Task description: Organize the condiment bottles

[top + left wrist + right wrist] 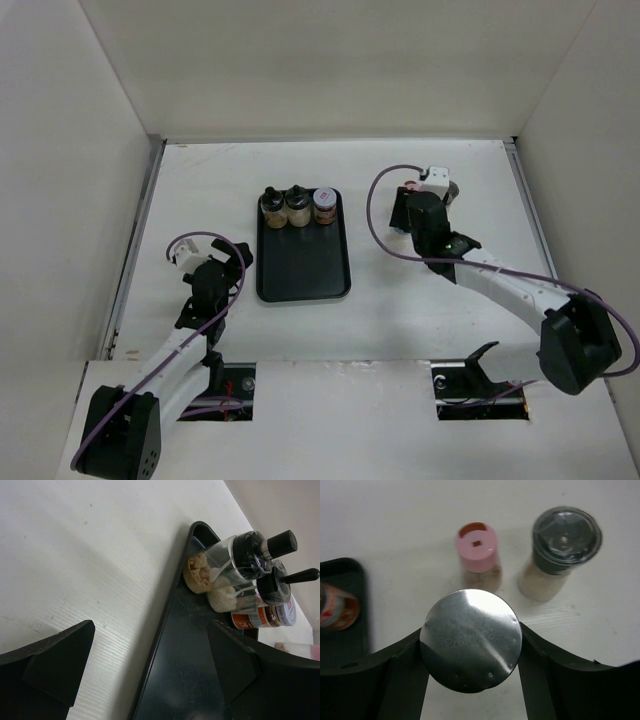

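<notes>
The right gripper (470, 634) clamps the foil-topped jar (471, 642) between both fingers. The left gripper (150, 635) hangs wide open and empty over the black tray (185, 680) edge.

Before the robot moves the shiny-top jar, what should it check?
1. Right claw shut on the shiny-top jar: ok.
2. Jar lifted off the table: cannot tell.
3. Bare room on the black tray near its three bottles: ok.
4. Left claw open and empty: ok.
5. Pink-capped bottle and dark-lidded bottle standing upright nearby: ok.
</notes>
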Robot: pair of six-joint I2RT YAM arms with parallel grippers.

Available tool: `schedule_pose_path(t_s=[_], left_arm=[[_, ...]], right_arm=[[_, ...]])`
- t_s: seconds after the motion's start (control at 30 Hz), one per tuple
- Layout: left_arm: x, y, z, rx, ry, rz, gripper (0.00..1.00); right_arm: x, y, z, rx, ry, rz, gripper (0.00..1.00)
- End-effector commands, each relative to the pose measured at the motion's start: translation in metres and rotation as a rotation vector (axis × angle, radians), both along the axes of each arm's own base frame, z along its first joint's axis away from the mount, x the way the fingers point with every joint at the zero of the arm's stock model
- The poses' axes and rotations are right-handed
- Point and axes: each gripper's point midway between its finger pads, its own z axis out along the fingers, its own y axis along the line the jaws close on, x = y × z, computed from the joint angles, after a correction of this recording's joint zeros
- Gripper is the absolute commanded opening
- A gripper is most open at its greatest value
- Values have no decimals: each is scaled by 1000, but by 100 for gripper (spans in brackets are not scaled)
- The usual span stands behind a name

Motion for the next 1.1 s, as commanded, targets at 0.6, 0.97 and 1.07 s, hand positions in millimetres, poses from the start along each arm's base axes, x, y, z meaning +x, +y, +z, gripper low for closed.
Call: schedule_pose_path(t_s=[0.6,0.97,1.07], left_arm=[[-2,17,11,-42,-57,68,100],[-2,16,11,-44,-61,67,100],[-1,14,10,-45,-51,56,100]], right_arm=[[-8,343,69,130,-229,618,54],[-5,360,37,115,-184,635,87],[-14,350,64,138,-218,641,96]])
